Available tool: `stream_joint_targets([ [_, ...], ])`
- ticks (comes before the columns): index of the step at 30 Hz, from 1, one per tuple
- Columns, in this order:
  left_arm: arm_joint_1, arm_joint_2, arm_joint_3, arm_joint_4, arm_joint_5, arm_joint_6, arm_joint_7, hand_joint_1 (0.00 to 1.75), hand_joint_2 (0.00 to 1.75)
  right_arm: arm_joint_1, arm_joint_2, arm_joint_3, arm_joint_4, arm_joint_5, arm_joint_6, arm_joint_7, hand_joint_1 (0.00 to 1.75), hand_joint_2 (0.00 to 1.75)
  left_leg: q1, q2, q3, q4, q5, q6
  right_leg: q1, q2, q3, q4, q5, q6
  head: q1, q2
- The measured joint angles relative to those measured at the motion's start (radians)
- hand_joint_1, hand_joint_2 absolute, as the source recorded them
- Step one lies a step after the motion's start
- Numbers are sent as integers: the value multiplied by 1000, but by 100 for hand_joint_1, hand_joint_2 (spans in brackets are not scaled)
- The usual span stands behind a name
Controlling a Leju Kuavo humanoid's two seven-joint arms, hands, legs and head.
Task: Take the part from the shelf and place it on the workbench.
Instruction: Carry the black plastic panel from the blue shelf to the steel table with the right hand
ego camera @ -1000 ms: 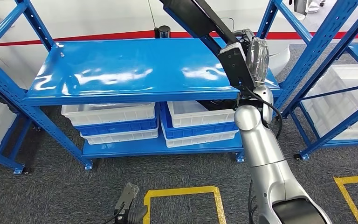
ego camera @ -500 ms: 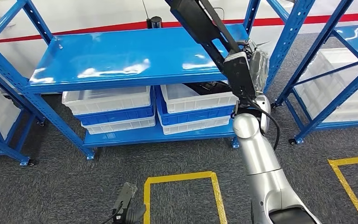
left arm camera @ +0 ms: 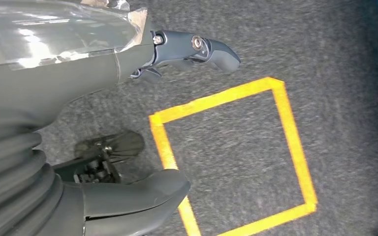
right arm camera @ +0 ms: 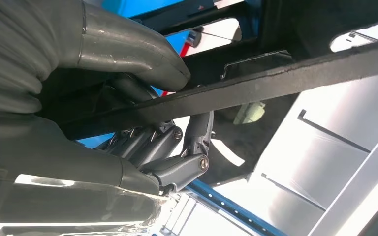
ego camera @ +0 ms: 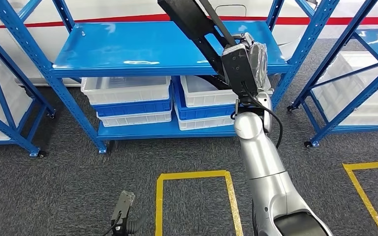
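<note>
The part (ego camera: 189, 19) is a long black flat piece slanting up and to the left in front of the blue shelf (ego camera: 142, 46). My right hand (ego camera: 248, 61), raised on the silver arm and partly wrapped in clear film, grips its lower end. In the right wrist view the thumb and fingers of the right hand (right arm camera: 78, 147) close around the part (right arm camera: 285, 78), a black bar. My left hand (ego camera: 125, 219) hangs low over the grey carpet. The left wrist view has the left hand (left arm camera: 103, 78) with thumb and fingers apart, holding nothing.
White and blue bins (ego camera: 128, 101) fill the shelf's lower level. More blue racks stand at the right (ego camera: 354, 64) and left (ego camera: 10, 88). Yellow tape squares (ego camera: 192, 177) mark the carpet in front of me, another at the right (ego camera: 369, 169).
The whole picture has shifted: the shelf now looks farther off and higher in the frame, so the camera has moved back. My right hand still holds the black part.
</note>
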Motion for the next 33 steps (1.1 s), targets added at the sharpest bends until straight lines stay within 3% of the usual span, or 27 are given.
stream_joint_targets([
  [1, 1, 0, 3, 0, 0, 1, -1, 0, 175, 0, 0, 0, 4, -3, 2, 0, 175, 175, -2, 0, -18, 1, 14, 1, 0, 0, -8, 61, -21, 4, 2, 0],
  [2, 3, 0, 5, 0, 0, 3, -2, 0, 175, 0, 0, 0, 7, -5, 4, 0, 175, 175, -4, 0, -36, 1, 28, 1, 1, 0, -1, 92, -22, 12, 2, 0],
  [3, 3, 0, 8, 0, 0, 5, -2, 0, 175, -1, 0, 0, 10, -7, 6, 0, 175, 175, -7, 0, -52, 1, 41, 0, 1, 0, 25, 84, -7, 20, 3, 0],
  [4, 4, 1, 9, 0, 0, 7, -3, 0, 175, -2, 1, -1, 13, -8, 8, 0, 175, 175, -9, 0, -67, 2, 53, -1, 3, 0, 70, 39, 10, 23, 4, 0],
  [5, 4, 0, 11, 0, 0, 8, -3, 0, 175, -5, 4, -1, 14, -8, 11, 0, 175, 175, -11, 0, -79, 3, 65, -4, 7, 0, 131, -33, 17, 19, 4, 0],
  [7, 6, 0, 14, -2, -2, 9, -3, 0, 175, -11, 11, -1, 16, -8, 13, -1, 175, 175, -15, 1, -95, 2, 88, -12, 17, -1, 240, -185, 1, 1, 2, 0],
  [8, 7, 0, 15, -2, -3, 10, -4, 0, 175, -14, 14, -1, 17, -8, 15, -2, 175, 175, -15, 2, -99, -1, 100, -17, 21, -1, 266, -228, -8, -6, 1, 0],
  [9, 10, 0, 17, -3, -4, 9, -5, 0, 175, -16, 15, -1, 18, -8, 16, -3, 175, 175, -15, 3, -101, -5, 112, -22, 23, -1, 269, -248, -8, -10, 0, 0],
  [10, 14, 0, 19, -3, -6, 9, -7, 0, 175, -16, 15, -1, 21, -9, 16, -3, 175, 175, -13, 3, -103, -10, 121, -28, 21, -1, 259, -247, 3, -14, 1, 0],
  [11, 18, 1, 21, -3, -7, 8, -7, 0, 175, -17, 15, -1, 24, -9, 17, -4, 175, 175, -12, 1, -110, -6, 111, -34, 18, -2, 253, -251, 14, -21, 3, 0],
  [12, 22, 1, 23, -3, -8, 6, -8, 0, 175, -17, 14, -2, 26, -9, 18, -4, 175, 175, -10, -1, -119, 13, 81, -41, 14, -3, 244, -253, 27, -29, 1, 0],
  [13, 26, 2, 24, -3, -10, 4, -8, 0, 175, -17, 14, -2, 29, -10, 19, -4, 175, 175, -7, -2, -133, 52, 34, -48, 10, -4, 233, -254, 42, -34, -2, 0],
  [15, 29, 4, 25, -3, -16, -1, -6, 0, 175, -17, 14, -4, 33, -10, 19, -5, 175, 175, 1, -2, -165, 177, -68, -62, 10, -4, 203, -252, 68, -38, -10, 0],
  [16, 29, 5, 25, -3, -18, -2, -4, 0, 175, -17, 12, -5, 36, -9, 19, -5, 175, 175, 5, -1, -174, 237, -92, -68, 10, -4, 186, -250, 80, -36, -11, 0],
  [18, 29, 5, 25, -3, -22, -4, 0, 0, 175, -17, 9, -6, 42, -7, 19, -5, 175, 175, 12, -1, -154, 280, -71, -73, 9, -4, 153, -244, 101, -31, -12, 0],
  [20, 29, 5, 25, -4, -27, -4, 4, 0, 175, -17, 6, -8, 44, -4, 19, -5, 175, 175, 16, -2, -67, 189, -34, -72, 8, -3, 127, -237, 118, -21, -13, 0],
  [22, 27, 5, 25, -7, -30, -7, 5, 0, 175, -18, 3, -10, 44, -3, 19, -5, 175, 175, 13, -6, 24, 64, -47, -65, 8, -4, 113, -234, 133, -7, -11, 0],
  [23, 27, 5, 25, -8, -32, -9, 7, 0, 175, -19, 2, -11, 43, -3, 19, -5, 175, 175, 9, -8, 45, 29, -60, -59, 7, -4, 110, -235, 140, 0, -10, 0],
  [26, 26, 3, 25, -9, -36, -17, 12, 0, 175, -19, -5, -16, 44, -2, 18, -5, 175, 175, 3, -6, 42, 5, -42, -33, 4, -3, 97, -236, 153, 19, -10, 0],
  [28, 24, -1, 25, -9, -40, -22, 15, 0, 175, -18, -17, -23, 44, -2, 16, -4, 175, 175, 7, -2, 26, -5, -20, -14, 4, 0, 67, -179, 105, 15, -4, 0],
  [30, 23, -4, 25, -9, -47, -28, 18, 0, 175, -14, -29, -29, 44, -1, 12, -2, 175, 175, 5, -1, 4, -6, -3, -5, 3, 1, 19, -40, 24, 7, 4, 0],
  [31, 23, -6, 25, -9, -49, -33, 19, 0, 175, -10, -36, -31, 43, -1, 10, -2, 175, 175, 3, -1, -7, -6, 4, -4, 3, 1, 2, 28, -2, 9, 6, 0],
  [32, 23, -7, 25, -9, -50, -38, 21, 0, 175, -3, -43, -34, 42, -1, 9, -1, 175, 175, 2, -1, -16, -6, 11, -4, 3, 1, -2, 69, -12, 14, 6, 0],
  [33, 22, -8, 25, -9, -50, -42, 21, 0, 175, 4, -49, -38, 40, -1, 9, 1, 175, 175, 2, -1, -24, -5, 18, -5, 3, 1, 14, 68, -5, 21, 7, 0],
])
